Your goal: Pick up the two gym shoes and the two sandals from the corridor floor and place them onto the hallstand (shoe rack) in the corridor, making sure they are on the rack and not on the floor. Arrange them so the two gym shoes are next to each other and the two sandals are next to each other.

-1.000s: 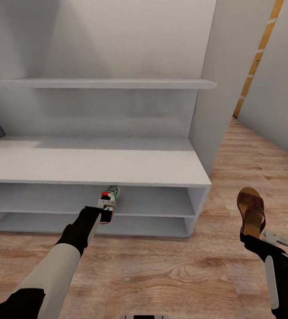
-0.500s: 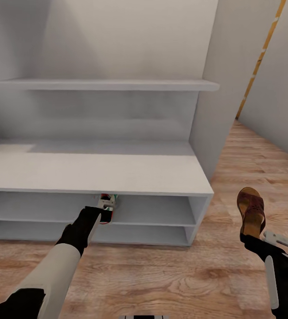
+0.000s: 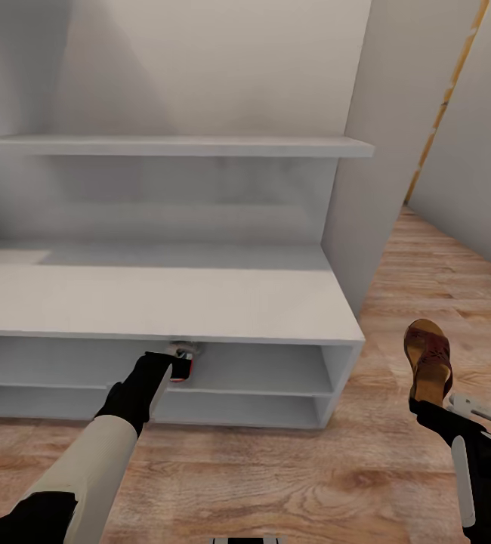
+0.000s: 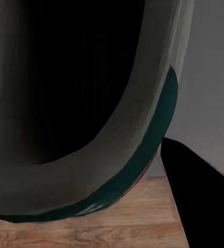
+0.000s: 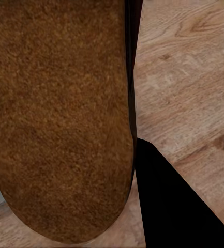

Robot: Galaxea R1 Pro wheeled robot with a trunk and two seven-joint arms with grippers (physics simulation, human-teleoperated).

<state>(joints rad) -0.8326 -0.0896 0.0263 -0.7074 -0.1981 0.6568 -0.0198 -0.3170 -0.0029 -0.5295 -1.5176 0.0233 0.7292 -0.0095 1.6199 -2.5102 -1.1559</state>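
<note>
My left gripper (image 3: 176, 366) is shut on the heel of a gym shoe (image 3: 183, 353), white with red-orange and green accents. The shoe reaches into the upper open shelf of the light grey hallstand (image 3: 162, 295), and the bench top hides most of it. Up close, the left wrist view has the gym shoe's (image 4: 143, 150) dark opening and green-edged collar beside one black finger (image 4: 199, 206). My right gripper (image 3: 429, 404) is shut on the heel of a brown sandal (image 3: 428, 361), held over the corridor floor (image 3: 276, 476) right of the stand. The sandal's tan footbed (image 5: 60, 119) shows in the right wrist view.
A long wall shelf (image 3: 170, 145) runs above the bench top, and a tall grey side panel (image 3: 355, 189) closes the stand's right end. A pale wall (image 3: 476, 151) stands at the far right, with open plank floor (image 3: 427, 279) between it and the stand.
The whole view has closed in on the hallstand. The gym shoe in my left gripper has gone further in under the bench top, so less of it shows. The sandal is held as before.
</note>
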